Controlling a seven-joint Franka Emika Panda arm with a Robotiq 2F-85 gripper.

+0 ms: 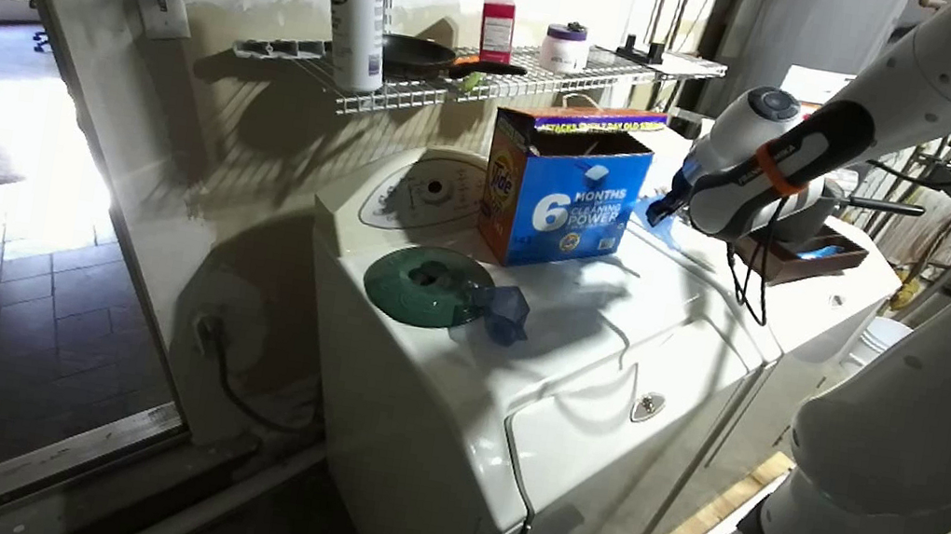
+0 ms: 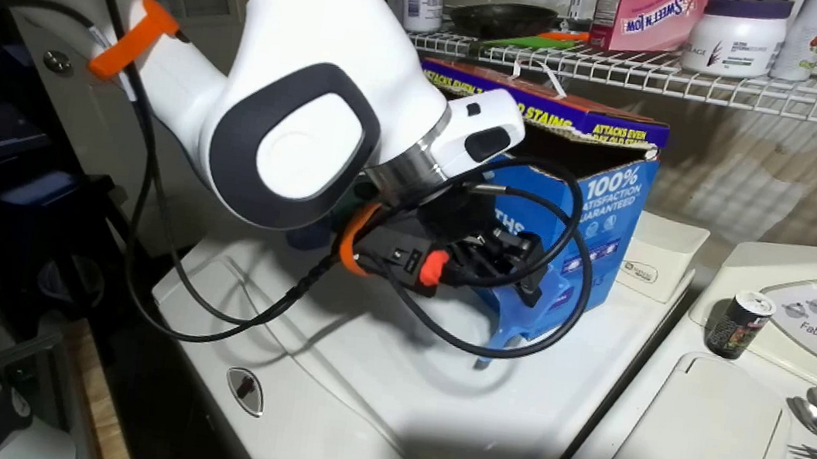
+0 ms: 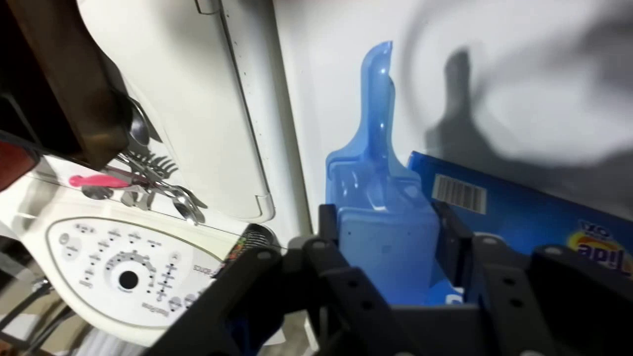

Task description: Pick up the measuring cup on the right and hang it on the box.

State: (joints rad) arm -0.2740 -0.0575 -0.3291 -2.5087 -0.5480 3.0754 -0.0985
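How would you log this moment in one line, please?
gripper: closed on measuring cup; lift: unclear; box: open-topped, beside cup; hanging: not yet done

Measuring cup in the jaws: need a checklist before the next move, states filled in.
1. Jaws shut on the blue measuring cup: ok, one on each side in the wrist view.
2. Handle uncovered for hanging: ok, it extends past the jaws.
3. Tide box open at top: ok, lid raised in both exterior views.
4. Cup up at the box's rim: not ok, it appears lower in both exterior views.
5. Gap between cup and box: cannot tell, they overlap in the wrist view.
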